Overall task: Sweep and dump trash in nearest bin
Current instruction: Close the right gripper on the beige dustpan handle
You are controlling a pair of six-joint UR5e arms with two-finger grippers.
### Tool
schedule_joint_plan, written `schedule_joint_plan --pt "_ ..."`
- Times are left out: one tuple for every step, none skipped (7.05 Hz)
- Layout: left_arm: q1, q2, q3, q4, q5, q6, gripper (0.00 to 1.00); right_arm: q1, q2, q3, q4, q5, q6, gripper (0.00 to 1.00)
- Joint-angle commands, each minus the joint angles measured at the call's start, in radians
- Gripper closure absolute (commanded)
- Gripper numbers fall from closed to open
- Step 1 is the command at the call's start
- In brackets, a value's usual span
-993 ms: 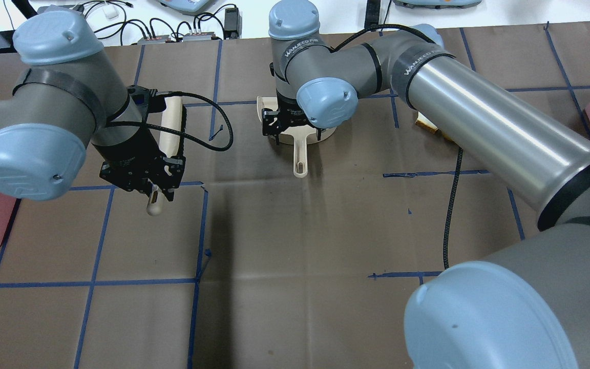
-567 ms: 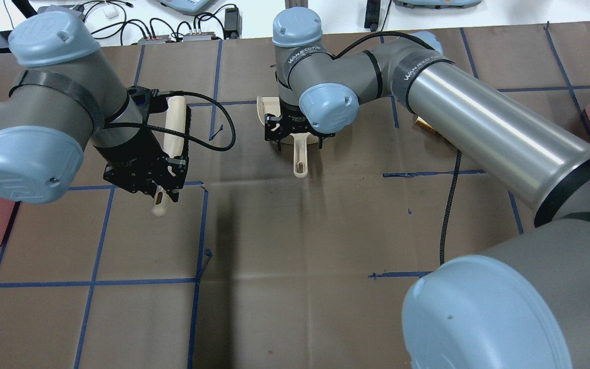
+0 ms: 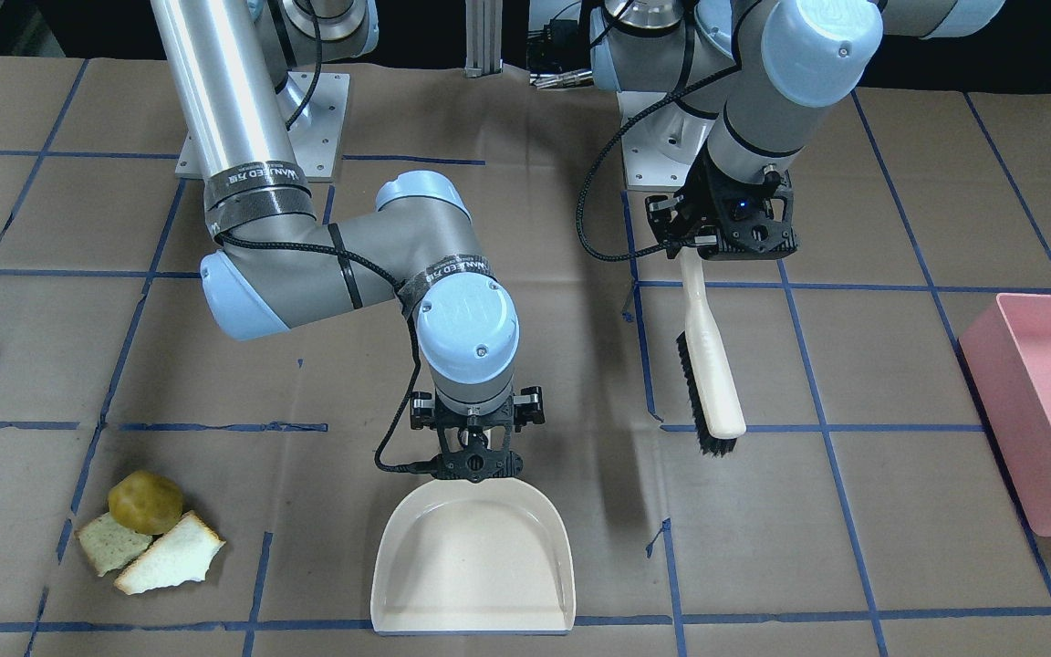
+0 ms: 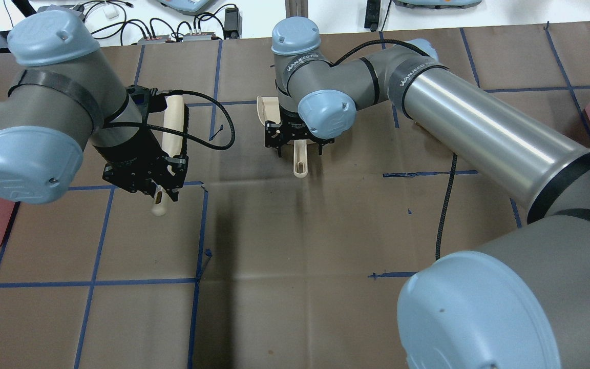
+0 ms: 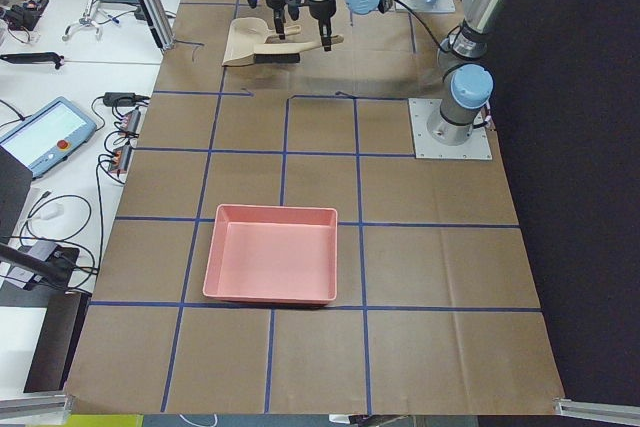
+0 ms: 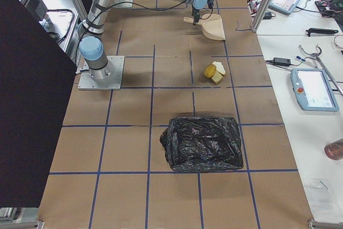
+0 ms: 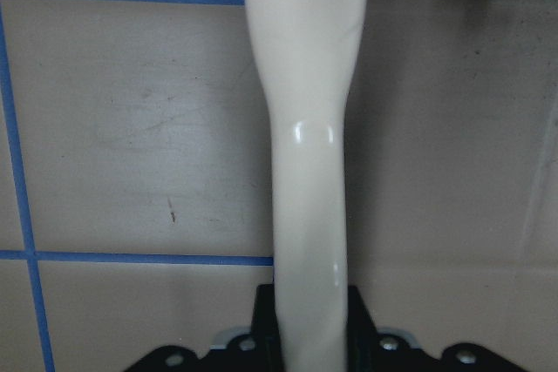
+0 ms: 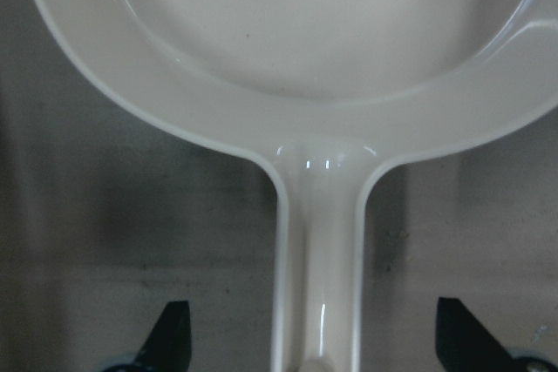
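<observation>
Left gripper (image 3: 694, 258) pointing down, jaws clamped on cream plastic brush handle (image 7: 309, 215); right gripper (image 3: 475, 470) low, vertical, jaws spread wide.

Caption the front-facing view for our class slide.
Left end effector grips cream black-bristled brush; open right end effector straddles cream plastic dustpan handle.

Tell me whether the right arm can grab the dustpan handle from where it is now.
Probably yes. The right gripper hangs open over the dustpan handle, one finger on each side, with nothing between. The brush is off to the side, in the left gripper.
</observation>
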Motion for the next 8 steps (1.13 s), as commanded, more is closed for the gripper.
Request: schedule_joint_plan --pt "-0.006 0.002 0.012 -0.001 -0.004 -0.016 1.00 0.000 0.010 0.002 -0.036 -0.001 0.003 0.02" --pt "-0.006 -0.006 0.006 0.002 -0.004 -0.016 0.97 0.000 0.010 0.002 -0.036 -0.002 0.003 0.05" --pt "-0.008 -0.007 0.005 0.011 -0.003 -0.016 0.95 0.000 0.010 0.003 -0.036 -0.007 0.003 0.13" --pt "-0.008 -0.009 0.005 0.011 -0.003 -0.016 0.95 0.000 0.010 0.005 -0.033 -0.008 0.002 0.18" --pt "-0.008 -0.015 0.001 0.013 -0.004 -0.019 0.97 0.000 0.010 0.005 -0.033 -0.011 0.002 0.25" --pt "-0.008 -0.018 -0.003 0.014 -0.003 -0.012 1.00 -0.003 0.010 0.003 -0.025 -0.010 0.002 0.34" --pt "-0.008 -0.021 -0.005 0.013 -0.004 -0.015 1.00 -0.008 0.008 -0.001 -0.019 -0.010 0.002 0.39" --pt "-0.008 -0.026 -0.006 0.013 -0.003 -0.009 1.00 -0.010 0.008 -0.003 -0.018 -0.008 0.000 0.48"
